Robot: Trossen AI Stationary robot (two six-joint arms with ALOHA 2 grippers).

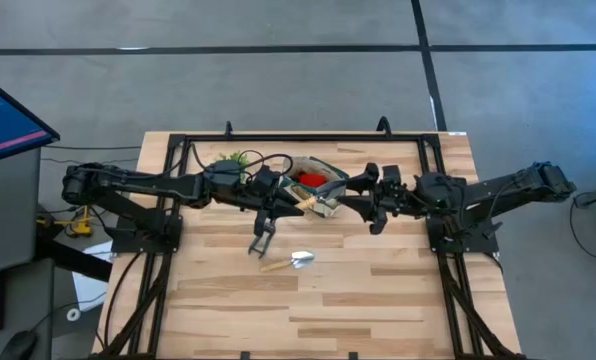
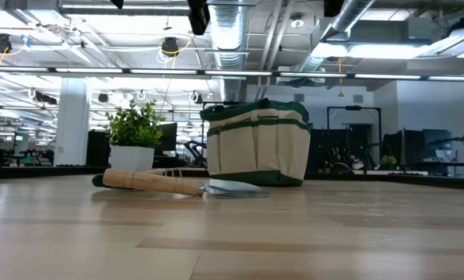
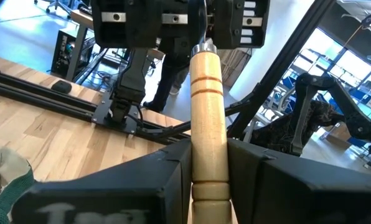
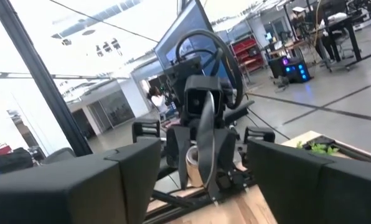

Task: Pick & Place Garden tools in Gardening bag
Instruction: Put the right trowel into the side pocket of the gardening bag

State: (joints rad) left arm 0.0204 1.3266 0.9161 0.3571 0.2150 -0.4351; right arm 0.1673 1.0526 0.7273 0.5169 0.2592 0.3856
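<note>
The left end effector (image 3: 207,186) is clenched on a wooden-handled tool (image 3: 207,112) above the gardening bag (image 1: 318,180) near the table's far edge. The right end effector (image 4: 201,180) stands released just beside. A trowel (image 1: 290,261) awaits mid-table.

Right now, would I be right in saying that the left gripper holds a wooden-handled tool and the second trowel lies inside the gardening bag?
Not quite. The second trowel lies on the table in front of the gardening bag, not inside it, as the low view shows. The left gripper does hold a wooden-handled tool.
</note>
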